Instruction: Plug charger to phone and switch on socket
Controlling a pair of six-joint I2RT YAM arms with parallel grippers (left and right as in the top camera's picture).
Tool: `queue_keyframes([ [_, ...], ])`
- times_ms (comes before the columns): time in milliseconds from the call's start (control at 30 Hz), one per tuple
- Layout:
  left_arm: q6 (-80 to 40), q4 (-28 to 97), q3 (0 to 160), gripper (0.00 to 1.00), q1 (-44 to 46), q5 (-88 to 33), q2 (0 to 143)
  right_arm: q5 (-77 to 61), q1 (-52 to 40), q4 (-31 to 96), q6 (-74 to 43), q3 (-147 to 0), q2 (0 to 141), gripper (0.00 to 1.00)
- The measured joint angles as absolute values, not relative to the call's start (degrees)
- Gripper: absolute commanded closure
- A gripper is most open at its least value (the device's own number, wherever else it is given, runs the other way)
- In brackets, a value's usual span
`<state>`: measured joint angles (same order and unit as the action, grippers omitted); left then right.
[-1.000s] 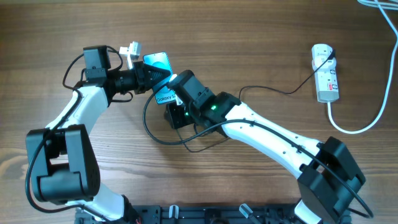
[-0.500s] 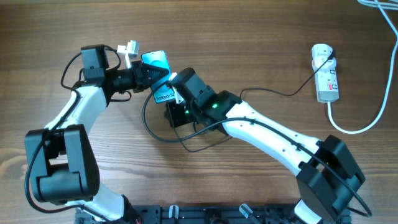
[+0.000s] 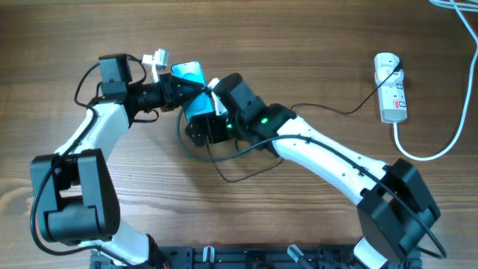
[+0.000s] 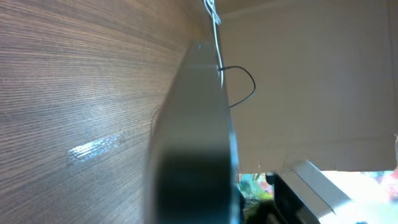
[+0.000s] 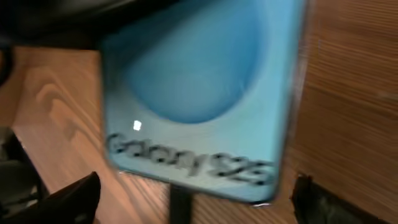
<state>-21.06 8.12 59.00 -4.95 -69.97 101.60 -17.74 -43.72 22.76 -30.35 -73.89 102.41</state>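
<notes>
While the left gripper, upper left of centre in the overhead view, is clamped on the phone, it should hold the phone steady. Just right of it, the right gripper sits at the phone's lower end; it is open and not pinching the charger. The dark tip is already in the port. At the far right, the socket comes afterwards.
</notes>
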Motion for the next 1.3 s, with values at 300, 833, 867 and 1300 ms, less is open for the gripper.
queue_keyframes([
  [300,-20.99,2.02,58.59,0.96,-2.50,-76.36,101.71,-49.41,-23.99,30.28,-14.72,-74.08,98.98,0.23],
  [833,-28.62,-11.68,58.46,0.96,1.13,-88.86,101.80,-58.06,-29.06,18.09,-16.16,-74.30,103.20,0.76],
  [867,-28.62,-11.75,58.46,0.96,1.13,-88.84,101.80,-58.04,-29.06,17.93,-16.69,-74.30,103.20,0.76],
  [1300,-29.41,-12.62,58.61,0.10,1.10,-89.30,101.60,-58.59,-28.29,15.31,-22.52,-74.30,103.90,0.96],
])
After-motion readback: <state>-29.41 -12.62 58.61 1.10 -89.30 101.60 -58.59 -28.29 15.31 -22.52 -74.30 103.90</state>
